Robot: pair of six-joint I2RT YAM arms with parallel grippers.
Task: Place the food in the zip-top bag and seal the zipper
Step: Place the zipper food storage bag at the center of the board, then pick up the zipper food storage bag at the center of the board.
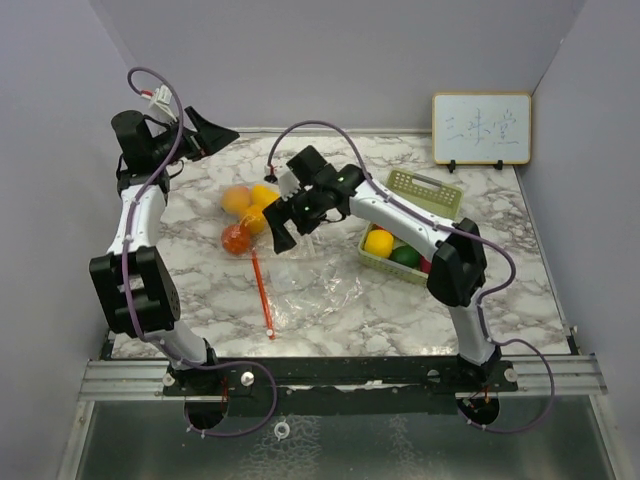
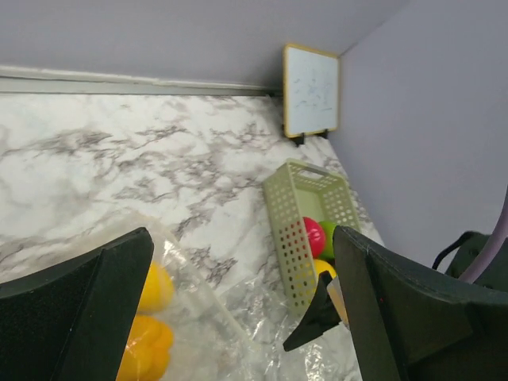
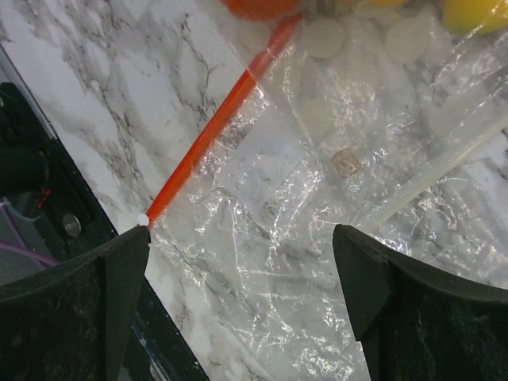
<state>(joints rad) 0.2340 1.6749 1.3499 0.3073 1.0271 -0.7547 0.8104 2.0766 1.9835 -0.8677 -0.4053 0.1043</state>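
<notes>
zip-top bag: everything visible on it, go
The zip-top bag is clear, crinkled plastic lying flat on the marble table. An orange-red zipper strip runs along its left edge in the top view. Yellow and orange fruits show through its far end. The right gripper, jaws open, hangs over it; contact unclear.

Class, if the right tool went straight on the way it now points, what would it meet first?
The right tool would probably first meet the clear zip-top bag lying on the marble table; depth is uncertain.

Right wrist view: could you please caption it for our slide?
Open right gripper above the clear zip-top bag and its orange zipper strip.
</notes>
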